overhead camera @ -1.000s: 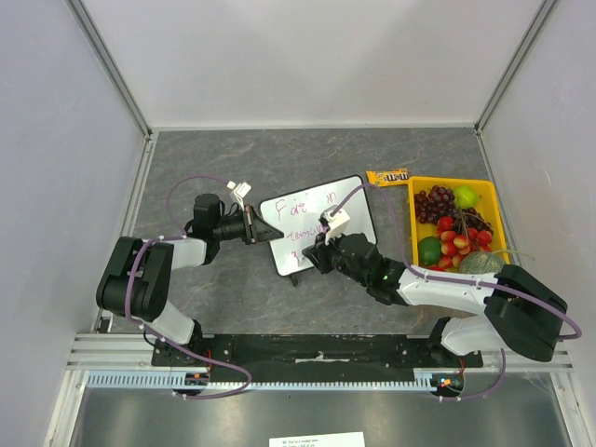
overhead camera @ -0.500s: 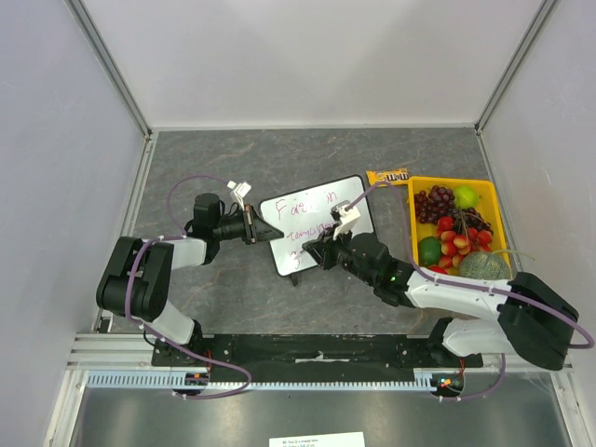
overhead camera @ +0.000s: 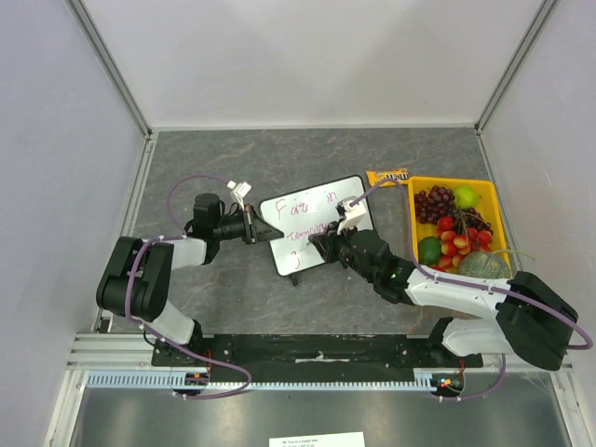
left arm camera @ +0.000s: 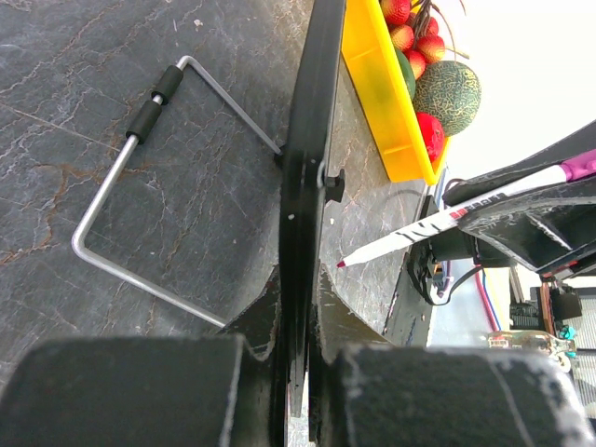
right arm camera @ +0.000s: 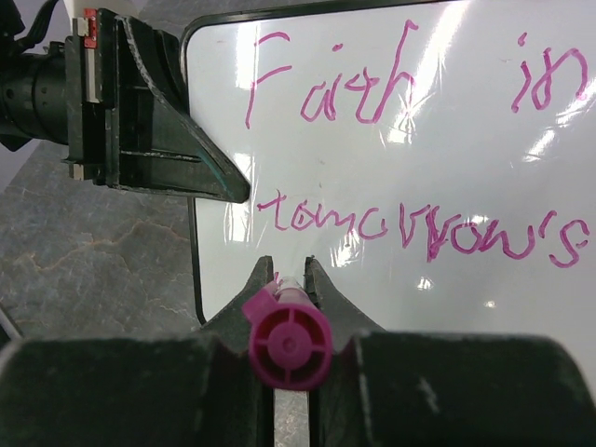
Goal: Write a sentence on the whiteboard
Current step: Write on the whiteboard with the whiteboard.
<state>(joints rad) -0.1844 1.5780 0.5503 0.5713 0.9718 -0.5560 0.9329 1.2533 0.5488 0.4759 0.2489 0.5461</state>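
— Spotted the small rectangular whiteboard (overhead camera: pixel 304 221) with the thin black frame?

— Yes. Just left of the yellow plastic tray (overhead camera: pixel 411 216) of fruit, near it but not touching, turned a little askew. Propped from behind on a bent metal wire stand (left arm camera: pixel 140 191) with a black sleeve.

— Pinched by the left gripper (overhead camera: pixel 258 229)?

— Pinched on the edge farthest from the tray. Shown edge-on from the left wrist, with a black finger (left arm camera: pixel 346 321) pressed to each face. Clamped tight on the frame, with the board running straight out from between the fingertips.

— And the right gripper (overhead camera: pixel 326 244)?

— Hanging over the board's near half, on the tray side of the left gripper. Closed around a white marker (right arm camera: pixel 290 346) with a pink-magenta end cap. Barrel squeezed between both fingers (right arm camera: pixel 345 312) and pointed at the white face.

— Touching the face with the tip?

— Cannot tell. Very close to it from the left wrist, on the side of the board facing the tray. Hidden behind the barrel from the right wrist.

— Read the pink-magenta handwritten sentence (right arm camera: pixel 438 237)?

— "Faith in" along the top and "tomorrow's" beneath, both beyond the right fingertips. Marker aimed just under the start of "tomorrow's". Also a small pink mark on a third line, seen only from above and too small to read.
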